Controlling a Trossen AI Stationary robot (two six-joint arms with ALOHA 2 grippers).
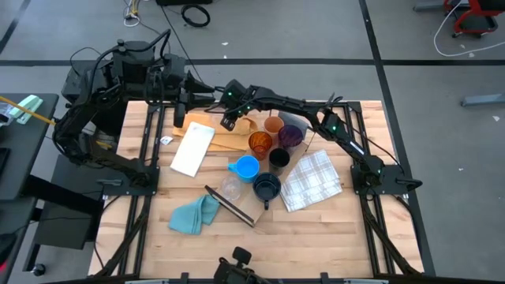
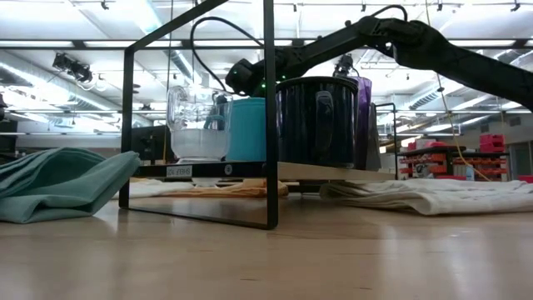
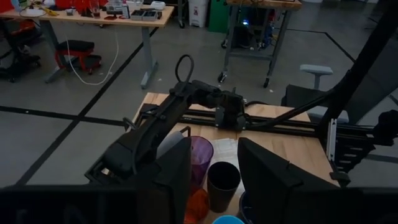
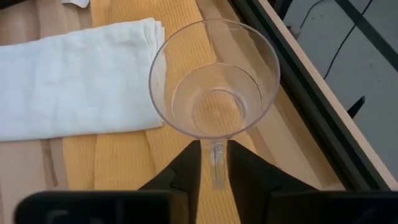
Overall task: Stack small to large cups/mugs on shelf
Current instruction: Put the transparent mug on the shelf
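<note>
Room: a workshop with a grey floor and workbenches beyond a light wooden table point(image 1: 316, 237).
Right gripper: the right gripper point(image 4: 213, 163) reaches across to the far left part of the table, and its two dark fingers are closing on the handle of a clear cup point(image 4: 214, 78) — that cup is not yet held, mouth facing the wrist camera.
Under the clear cup: a yellow cloth point(image 4: 134, 155) with a folded white towel point(image 4: 74, 78) lying on it, just beside the cup.
Left gripper: the left gripper point(image 3: 214, 177) hovers at the far edge of the table, near the right gripper; its fingers stand a little apart with nothing between them.
Cups in the middle: a tan cup point(image 1: 273, 125), an orange see-through cup point(image 1: 260, 143), a purple tumbler point(image 1: 290, 136) and a black cup point(image 1: 278, 158) sit bunched close together.
Nearer cups: a light blue mug point(image 1: 246, 167), a dark mug point(image 1: 267, 188) and a second clear cup point(image 1: 230, 188) stand close by on the near side.
Shelf: the shelf point(image 2: 333, 172) shows in the low view as a light wood board in a thin black frame; whether the mugs stand on it I cannot tell.
Cloths: a checked white cloth point(image 1: 313, 180) lies right of the cups, a teal cloth point(image 1: 194, 214) near the front left.
</note>
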